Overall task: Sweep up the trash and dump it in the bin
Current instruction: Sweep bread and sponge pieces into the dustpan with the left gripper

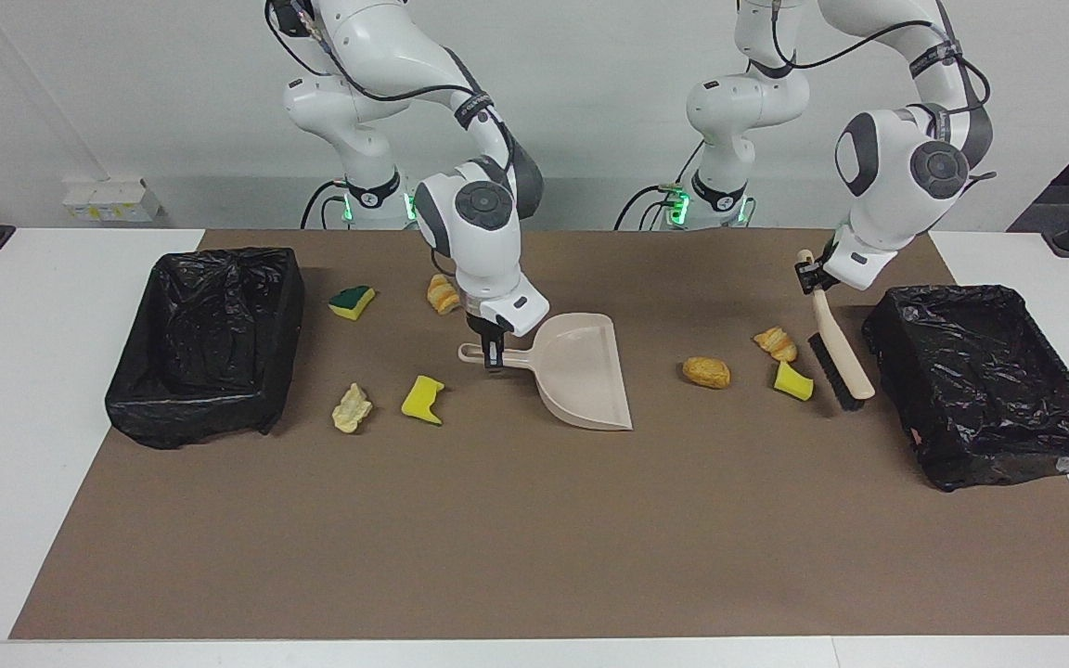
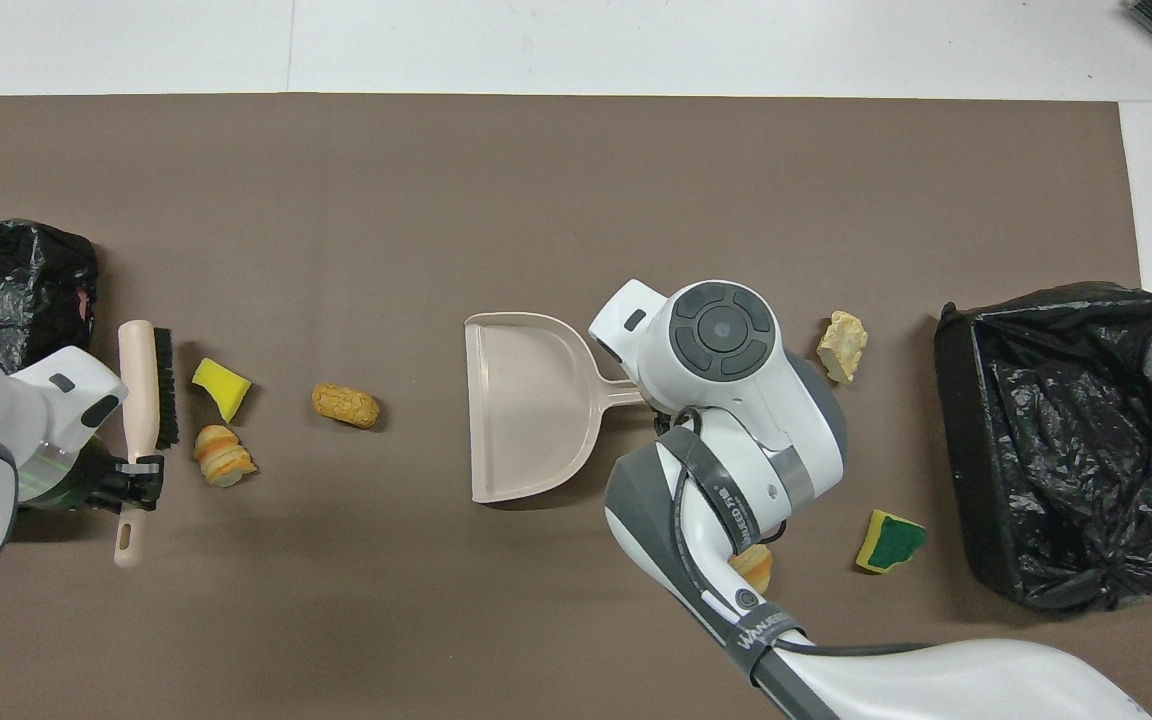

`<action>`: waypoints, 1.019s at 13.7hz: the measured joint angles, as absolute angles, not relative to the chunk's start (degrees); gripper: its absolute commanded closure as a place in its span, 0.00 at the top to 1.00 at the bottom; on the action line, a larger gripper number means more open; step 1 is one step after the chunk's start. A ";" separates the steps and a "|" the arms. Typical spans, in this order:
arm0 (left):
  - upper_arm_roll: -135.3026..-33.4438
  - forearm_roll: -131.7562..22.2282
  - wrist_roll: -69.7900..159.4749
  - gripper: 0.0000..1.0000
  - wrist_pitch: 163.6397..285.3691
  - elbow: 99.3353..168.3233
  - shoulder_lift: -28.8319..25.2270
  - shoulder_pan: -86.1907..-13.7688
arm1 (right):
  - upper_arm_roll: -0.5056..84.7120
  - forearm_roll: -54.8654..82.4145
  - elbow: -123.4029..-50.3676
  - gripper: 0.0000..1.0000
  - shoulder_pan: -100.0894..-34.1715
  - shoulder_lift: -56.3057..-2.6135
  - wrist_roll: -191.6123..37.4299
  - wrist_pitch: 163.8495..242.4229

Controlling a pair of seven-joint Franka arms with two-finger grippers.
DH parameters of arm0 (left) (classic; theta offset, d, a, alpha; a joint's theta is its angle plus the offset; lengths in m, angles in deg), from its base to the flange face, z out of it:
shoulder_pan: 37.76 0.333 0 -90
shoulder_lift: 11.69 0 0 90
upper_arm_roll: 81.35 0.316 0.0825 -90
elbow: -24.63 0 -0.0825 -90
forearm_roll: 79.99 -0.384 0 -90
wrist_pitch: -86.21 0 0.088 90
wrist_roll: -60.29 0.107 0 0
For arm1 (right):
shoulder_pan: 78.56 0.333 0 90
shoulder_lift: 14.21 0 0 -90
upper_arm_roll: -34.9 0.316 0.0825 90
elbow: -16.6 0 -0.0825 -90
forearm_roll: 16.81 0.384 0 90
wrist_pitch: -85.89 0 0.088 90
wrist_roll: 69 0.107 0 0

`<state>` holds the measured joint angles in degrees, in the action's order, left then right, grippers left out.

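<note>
Your right gripper (image 1: 495, 357) has its fingers closed on the handle of the beige dustpan (image 1: 583, 378), which lies flat on the brown mat (image 1: 534, 538) near the middle of the surface, its wide mouth turned toward the left arm's end. Your left gripper (image 1: 817, 278) has its fingers closed on the handle of the beige brush (image 1: 839, 357), held low beside the black-lined bin (image 1: 989, 394) at the left arm's end; the black bristles face the nearest scraps, and you cannot tell from either view whether they touch the mat. Note the trash in two groups. Between the brush and the dustpan lie three pieces: a yellow sponge chunk (image 1: 792, 381) just beside the bristles, a striped bread-like lump (image 1: 777, 343) slightly nearer to the robots, and a tan lump (image 1: 706, 372) closer to the dustpan. On the right arm's side of the dustpan lie four pieces: a yellow sponge scrap (image 1: 422, 399) and a pale yellow lump (image 1: 352, 409) side by side, and, nearer to the robots, a green-topped sponge (image 1: 351, 301) and an orange bread-like lump (image 1: 442, 294). A second black-lined bin (image 1: 205, 343) stands at the right arm's end. No scrap is visible in the dustpan or in either bin.
</note>
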<state>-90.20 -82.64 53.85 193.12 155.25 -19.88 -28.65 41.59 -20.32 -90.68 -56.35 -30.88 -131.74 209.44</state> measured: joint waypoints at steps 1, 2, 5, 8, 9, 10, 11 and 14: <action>-90.47 -82.64 53.58 0.00 194.73 156.60 -19.87 -28.75 | 41.59 -20.32 -90.67 0.00 -56.35 -30.88 -131.72 209.44; -90.65 -82.62 53.53 0.00 195.88 157.64 -19.85 -29.22 | 41.59 -20.32 -90.67 0.00 -56.35 -30.88 -131.70 209.44; -91.05 -80.28 53.15 0.00 196.84 158.84 -19.85 -32.26 | 41.59 -20.32 -90.67 0.00 -56.34 -30.88 -131.68 209.44; -91.17 -75.04 51.97 0.00 196.88 158.84 -19.87 -38.17 | 41.59 -20.32 -90.67 0.00 -56.33 -30.88 -131.56 209.44; -91.23 -72.96 50.82 0.00 196.88 158.84 -19.88 -40.66 | 41.60 -20.32 -90.67 0.00 -56.32 -30.88 -131.53 209.44; -91.31 -70.51 49.28 0.00 196.90 158.85 -19.87 -43.67 | 41.59 -20.32 -90.67 0.00 -56.31 -30.88 -131.49 209.44; -91.43 -68.70 47.29 0.00 197.07 158.85 -19.85 -46.85 | 41.60 -20.32 -90.67 0.00 -56.30 -30.88 -131.46 209.44; -91.66 -64.26 43.91 0.00 199.34 158.80 -19.74 -54.14 | 41.60 -20.32 -90.67 0.00 -56.30 -30.88 -131.44 209.44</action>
<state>-91.66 -64.26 43.91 199.34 158.80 -19.74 -54.14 41.60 -20.32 -90.67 -56.30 -30.88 -131.44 209.44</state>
